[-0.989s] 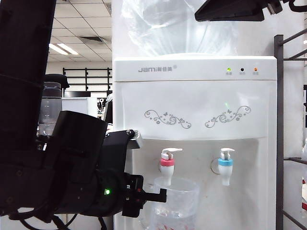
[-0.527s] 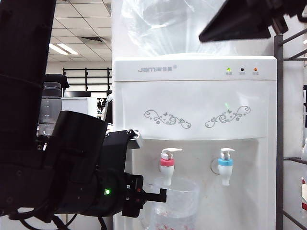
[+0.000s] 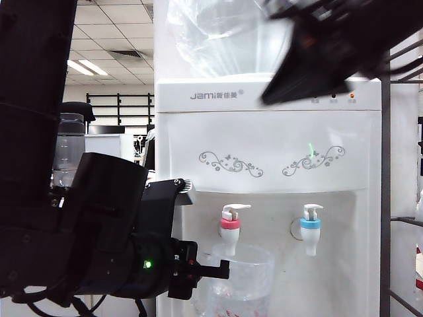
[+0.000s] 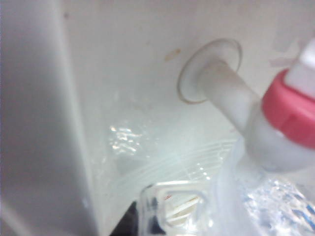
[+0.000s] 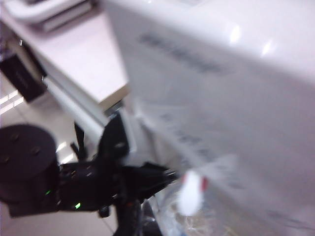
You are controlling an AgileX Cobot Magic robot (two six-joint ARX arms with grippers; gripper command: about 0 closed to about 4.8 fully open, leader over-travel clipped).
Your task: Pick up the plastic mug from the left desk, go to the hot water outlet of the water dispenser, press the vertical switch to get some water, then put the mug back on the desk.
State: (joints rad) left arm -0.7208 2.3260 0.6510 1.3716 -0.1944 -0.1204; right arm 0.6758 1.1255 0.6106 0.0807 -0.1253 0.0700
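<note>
In front of the water dispenser (image 3: 268, 152), the left arm held the plastic mug (image 3: 243, 281) directly beneath the hot water outlet (image 3: 230, 231), so anything poured would land inside. The left gripper (image 3: 221, 269) was closed on the mug's handle. The right gripper (image 3: 281, 92), closed and empty, hung high near the dispenser's top, probably bound for the vertical switch (image 3: 236, 209).

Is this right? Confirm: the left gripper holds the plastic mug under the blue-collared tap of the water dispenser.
Not quite. The left gripper holds the plastic mug under the red-collared hot water outlet of the water dispenser, as the exterior view shows.
</note>
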